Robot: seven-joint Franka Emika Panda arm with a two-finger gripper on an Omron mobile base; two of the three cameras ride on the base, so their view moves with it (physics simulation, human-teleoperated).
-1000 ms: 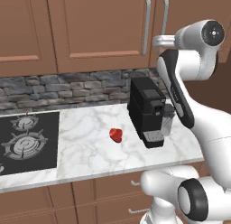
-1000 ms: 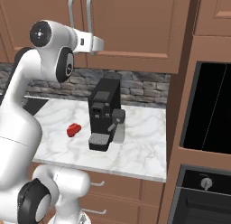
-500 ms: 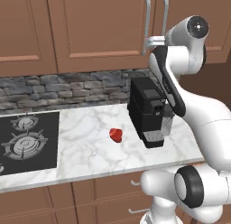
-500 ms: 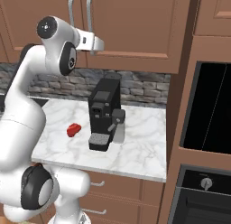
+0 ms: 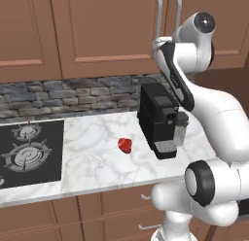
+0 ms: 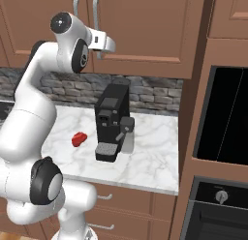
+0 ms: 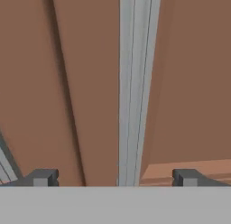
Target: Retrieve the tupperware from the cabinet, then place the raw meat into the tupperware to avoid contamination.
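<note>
The brown cabinet on the wall has both doors shut, so the tupperware is hidden. My gripper is raised in front of the doors and stands open. One silver bar handle runs straight between its fingertips, and I cannot tell whether they touch it. From the base, the hand sits level with the lower ends of the pair of handles. The raw meat, a small dark-red lump, lies on the marble counter, left of the coffee machine; it also appears as raw meat.
A black coffee machine stands on the counter under the cabinet. A stove top lies at the counter's left end. A tall oven column closes the right side. Drawers run below the counter.
The arm has swung up and left, bringing the hand closer to the cabinet handles. The gripper has stayed open. The meat has not moved.
</note>
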